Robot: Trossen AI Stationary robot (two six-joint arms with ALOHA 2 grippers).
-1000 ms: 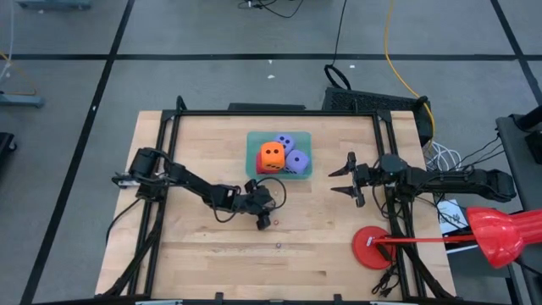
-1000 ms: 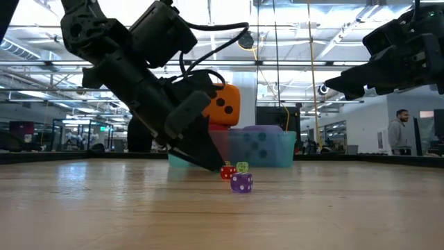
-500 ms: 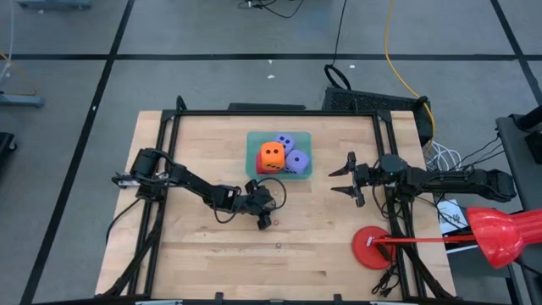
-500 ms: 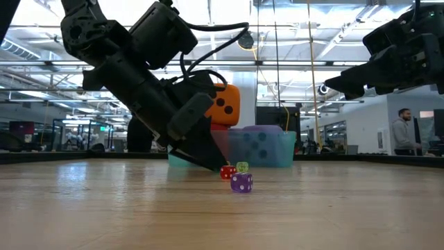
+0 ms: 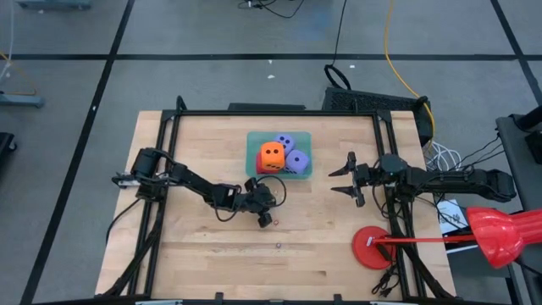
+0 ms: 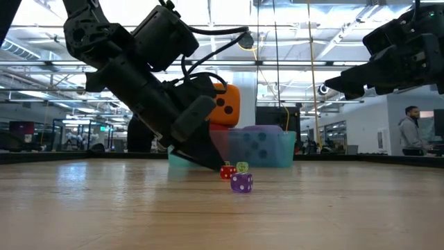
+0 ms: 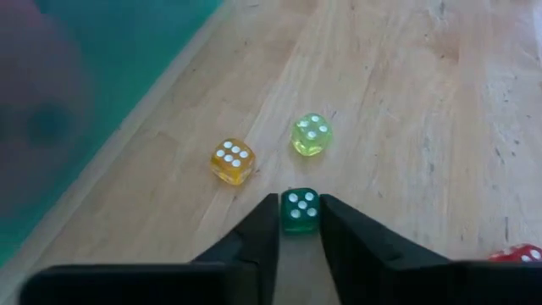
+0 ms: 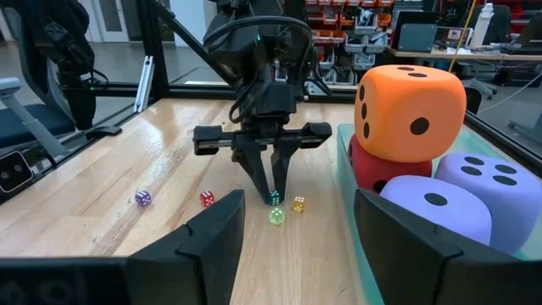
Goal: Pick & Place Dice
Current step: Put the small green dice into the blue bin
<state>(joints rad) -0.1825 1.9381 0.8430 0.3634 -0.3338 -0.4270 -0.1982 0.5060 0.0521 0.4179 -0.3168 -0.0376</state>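
Green and translucent, the tiny die [image 7: 299, 211] sits on the wooden table [image 5: 339, 229] between the two fingertips of the left gripper [image 7: 298, 222], whose jaws are drawn in close on either side of it, touching or very nearly so; whether it is truly pinched I cannot tell. Just beyond it lie a yellow-green die [image 7: 311, 135] and an amber die [image 7: 231, 161], with a red die [image 8: 206, 198] and a purple die [image 8: 142, 198] farther off. Behind them the teal bin [image 5: 303, 172] holds the big foam dice [image 8: 409, 100]: orange on red, two purple-blue beside. The right gripper [image 5: 349, 179] hangs part open and empty, well apart. My worry: the die is small and hard, so an off-centre squeeze could squirt it sideways into its neighbours, or it could slip out on lifting
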